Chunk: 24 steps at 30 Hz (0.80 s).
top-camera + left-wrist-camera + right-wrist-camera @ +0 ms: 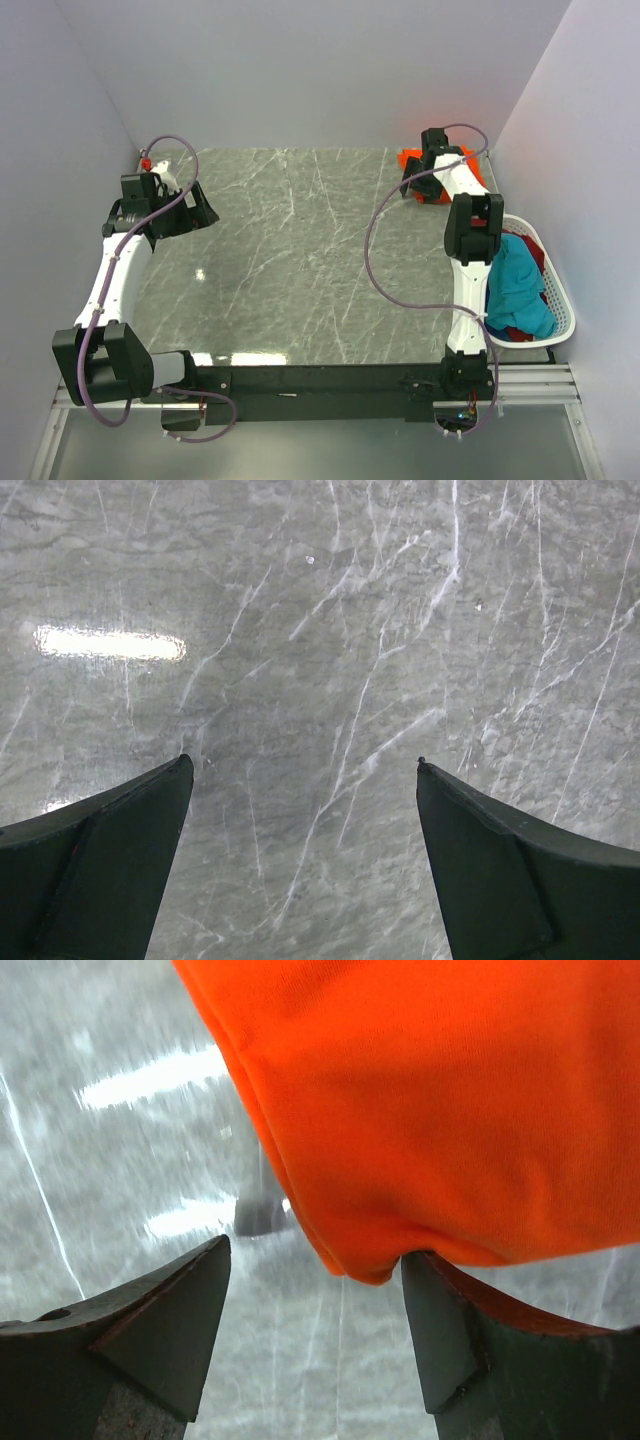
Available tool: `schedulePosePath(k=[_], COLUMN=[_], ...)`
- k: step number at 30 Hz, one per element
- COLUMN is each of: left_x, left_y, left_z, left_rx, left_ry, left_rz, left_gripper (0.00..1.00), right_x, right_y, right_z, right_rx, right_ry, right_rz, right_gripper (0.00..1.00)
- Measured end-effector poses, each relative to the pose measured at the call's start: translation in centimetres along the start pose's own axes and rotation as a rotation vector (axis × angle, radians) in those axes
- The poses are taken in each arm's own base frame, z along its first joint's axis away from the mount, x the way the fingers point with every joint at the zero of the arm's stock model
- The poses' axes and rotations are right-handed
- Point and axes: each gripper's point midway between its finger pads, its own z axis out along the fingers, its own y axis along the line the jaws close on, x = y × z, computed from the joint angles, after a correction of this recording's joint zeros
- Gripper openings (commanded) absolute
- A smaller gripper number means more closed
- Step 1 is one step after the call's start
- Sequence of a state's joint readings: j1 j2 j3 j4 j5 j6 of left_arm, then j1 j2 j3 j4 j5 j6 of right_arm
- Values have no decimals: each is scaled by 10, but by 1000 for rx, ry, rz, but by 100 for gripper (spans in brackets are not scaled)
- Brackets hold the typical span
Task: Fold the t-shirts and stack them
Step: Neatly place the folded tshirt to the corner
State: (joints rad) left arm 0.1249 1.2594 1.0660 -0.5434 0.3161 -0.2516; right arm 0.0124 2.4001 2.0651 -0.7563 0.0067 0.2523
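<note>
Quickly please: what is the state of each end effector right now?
Left end effector: open, holding nothing.
Right end effector: open; the orange t-shirt touches one finger, not clamped.

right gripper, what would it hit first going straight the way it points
Likely the orange t-shirt, whose edge hangs at the tips of the open right gripper; depth is hard to judge.

Bright, even overhead light; shadows are faint. A glare bar lies on the table (110,643) ahead-left of the left gripper (303,760). The right wrist view is blurred.
</note>
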Motion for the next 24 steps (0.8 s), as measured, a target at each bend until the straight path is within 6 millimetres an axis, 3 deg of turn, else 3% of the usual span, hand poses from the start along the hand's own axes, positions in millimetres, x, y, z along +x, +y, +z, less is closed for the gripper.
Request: schedulePosePath(k=[14, 24], left_x=[1, 3], left_y=[1, 2], left_z=[2, 4], left_rx=[-2, -3], left_ry=[7, 15], left_rz=[1, -2], left_gripper=[99, 100], right_x=[-36, -36], right_y=[-7, 5], right_z=[12, 14], right_rx=[-16, -77], right_ry=[-81, -81], right_rz=[26, -3], right_gripper=[76, 76])
